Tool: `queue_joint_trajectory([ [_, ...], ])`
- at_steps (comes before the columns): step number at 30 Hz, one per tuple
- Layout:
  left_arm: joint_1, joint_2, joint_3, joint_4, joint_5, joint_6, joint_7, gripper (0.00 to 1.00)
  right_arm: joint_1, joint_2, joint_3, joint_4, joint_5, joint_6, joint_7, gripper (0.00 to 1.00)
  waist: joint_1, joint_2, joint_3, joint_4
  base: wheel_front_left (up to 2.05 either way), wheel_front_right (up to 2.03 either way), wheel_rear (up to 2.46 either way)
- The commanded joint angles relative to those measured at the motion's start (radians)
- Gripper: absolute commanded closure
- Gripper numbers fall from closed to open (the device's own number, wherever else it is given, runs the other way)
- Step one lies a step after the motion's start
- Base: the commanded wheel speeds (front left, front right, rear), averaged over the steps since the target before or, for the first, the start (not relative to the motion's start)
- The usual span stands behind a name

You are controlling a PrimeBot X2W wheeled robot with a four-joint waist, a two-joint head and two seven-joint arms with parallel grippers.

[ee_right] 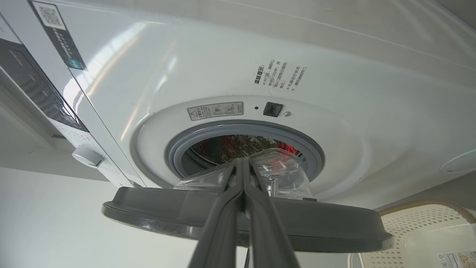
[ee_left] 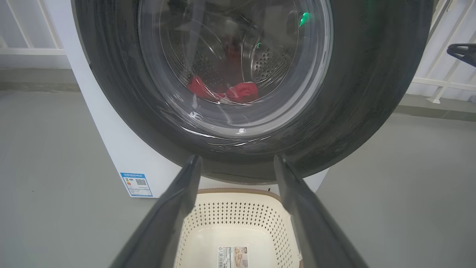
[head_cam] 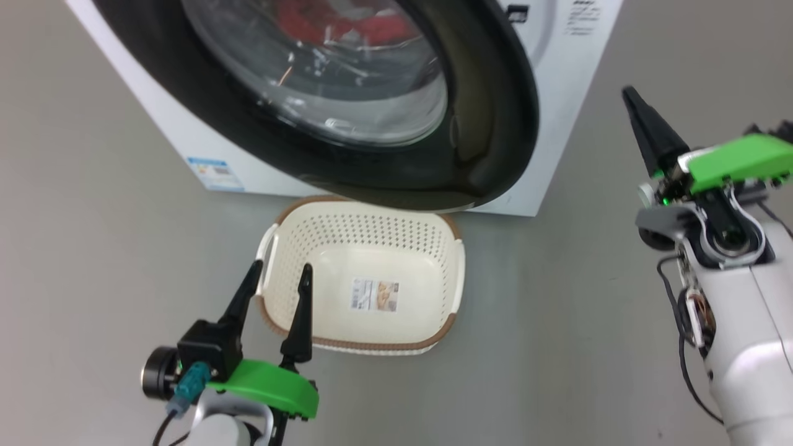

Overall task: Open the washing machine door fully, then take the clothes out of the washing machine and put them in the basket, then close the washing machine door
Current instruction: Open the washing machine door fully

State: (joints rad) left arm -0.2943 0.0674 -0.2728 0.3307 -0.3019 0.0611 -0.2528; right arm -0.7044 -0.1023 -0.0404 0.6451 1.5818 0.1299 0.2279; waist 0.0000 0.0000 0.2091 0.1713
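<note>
The left hand (head_cam: 280, 266) hovers spread apart near the basket (head_cam: 378, 345), holding nothing. The right hand (head_cam: 630, 96) is clenched empty beside the part-open door (head_cam: 495, 124).

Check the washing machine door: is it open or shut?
Open, partly. The washing machine door stands swung away from the grey gasket, leaving the drum opening exposed behind it.

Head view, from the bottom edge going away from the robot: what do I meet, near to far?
left gripper → basket → washing machine door → clothes, seen through that door.
</note>
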Motion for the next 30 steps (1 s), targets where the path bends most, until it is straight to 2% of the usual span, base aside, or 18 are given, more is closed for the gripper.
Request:
queue_joint_trajectory([
  [1, -0.032, 0.011, 0.029, -0.027, 0.005, -0.002, -0.009, 0.0, -0.043, 0.003, 0.024, -0.016, 0.005, 0.001, 0.01, 1.0, 0.0, 0.0, 0.031, 0.031, 0.0, 0.0, 0.0],
  [15, -0.069, -0.01, 0.037, -0.032, 0.008, -0.009, -0.009, 0.0, -0.206, 0.019, 0.071, 0.103, 0.018, 0.001, 0.124, 1.0, 0.0, 0.0, 0.088, 0.09, 0.0, 0.0, 0.0],
  [30, -0.063, -0.016, 0.05, -0.025, 0.016, -0.011, -0.009, 0.0, -0.164, 0.026, 0.078, 0.106, 0.051, 0.001, 0.24, 1.0, 0.0, 0.0, 0.073, 0.086, 0.0, 0.0, 0.0],
])
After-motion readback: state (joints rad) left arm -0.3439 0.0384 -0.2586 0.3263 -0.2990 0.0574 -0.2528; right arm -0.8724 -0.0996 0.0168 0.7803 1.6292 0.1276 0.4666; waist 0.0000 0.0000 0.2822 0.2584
